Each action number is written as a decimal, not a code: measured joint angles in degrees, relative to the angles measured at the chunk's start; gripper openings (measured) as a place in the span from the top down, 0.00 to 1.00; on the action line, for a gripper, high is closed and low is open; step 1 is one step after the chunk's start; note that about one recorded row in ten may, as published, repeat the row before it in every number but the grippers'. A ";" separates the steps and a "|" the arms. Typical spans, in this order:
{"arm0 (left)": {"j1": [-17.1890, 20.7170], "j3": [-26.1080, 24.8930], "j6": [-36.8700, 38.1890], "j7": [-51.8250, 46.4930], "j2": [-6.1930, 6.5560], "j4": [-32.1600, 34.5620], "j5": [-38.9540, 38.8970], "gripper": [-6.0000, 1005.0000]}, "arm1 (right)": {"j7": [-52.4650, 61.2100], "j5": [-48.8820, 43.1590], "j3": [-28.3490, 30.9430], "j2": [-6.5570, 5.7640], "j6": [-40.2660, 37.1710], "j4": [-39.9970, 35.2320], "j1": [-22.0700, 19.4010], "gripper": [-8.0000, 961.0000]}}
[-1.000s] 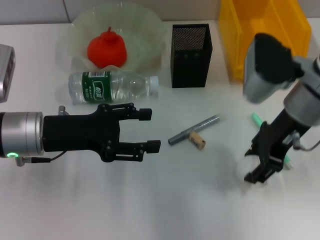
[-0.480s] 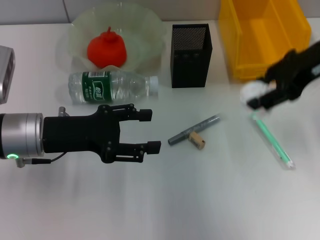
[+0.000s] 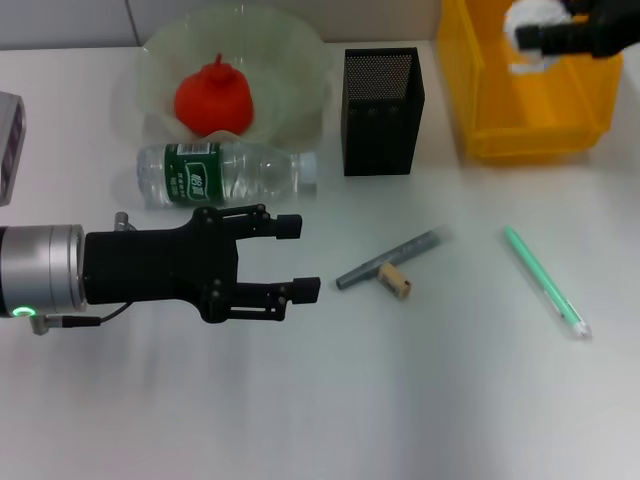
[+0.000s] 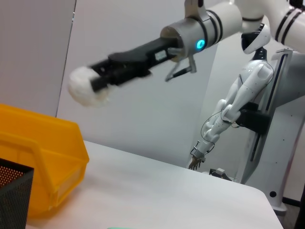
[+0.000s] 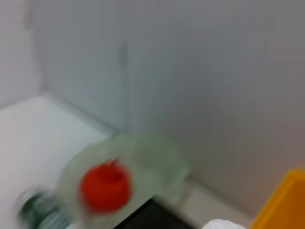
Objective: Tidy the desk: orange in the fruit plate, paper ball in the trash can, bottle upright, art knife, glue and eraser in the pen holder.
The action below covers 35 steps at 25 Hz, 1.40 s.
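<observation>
My right gripper (image 3: 540,36) is shut on the white paper ball (image 3: 527,22) and holds it above the yellow trash can (image 3: 530,110). The left wrist view shows the same gripper (image 4: 102,78) with the ball (image 4: 86,87) over the can (image 4: 43,152). The orange (image 3: 213,97) lies in the pale-green fruit plate (image 3: 290,60). The bottle (image 3: 225,172) lies on its side in front of the plate. My left gripper (image 3: 300,258) is open and empty, just in front of the bottle. A grey stick (image 3: 390,258), the tan eraser (image 3: 397,281) and a green stick (image 3: 545,282) lie on the table. The black pen holder (image 3: 383,110) stands upright.
A grey device (image 3: 8,145) sits at the table's left edge. The right wrist view shows the orange (image 5: 105,186) in the plate (image 5: 157,157), the pen holder's rim (image 5: 152,217) and a corner of the trash can (image 5: 286,200).
My right gripper lifted the paper ball off the table at the front right and carried it back and up to above the trash can. The left arm has not moved.
</observation>
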 joint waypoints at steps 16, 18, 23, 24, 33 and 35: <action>-0.87 0.00 0.03 -0.45 0.25 0.00 0.00 0.20 | -10.35 9.73 -0.73 1.08 31.79 22.04 1.55 0.35; -1.00 -0.01 0.01 -0.53 0.27 0.03 0.00 0.20 | -11.28 10.04 -0.74 1.03 33.56 23.99 2.21 0.34; -1.06 0.00 -0.20 -0.40 0.24 0.08 -0.01 0.20 | -12.44 11.57 -2.13 1.13 36.26 25.03 2.37 0.34; -1.06 0.00 -0.20 -0.40 0.24 0.08 -0.01 0.20 | -12.62 12.39 -2.15 1.15 36.53 25.11 2.28 0.34; -1.06 -0.07 -0.07 -0.11 0.20 0.10 0.00 0.20 | -21.50 32.43 -1.34 1.04 36.14 28.65 -0.11 0.15; -1.07 -0.09 -0.08 -0.08 0.14 0.10 0.00 0.20 | -27.70 42.26 -1.32 0.73 32.31 31.01 -1.35 0.15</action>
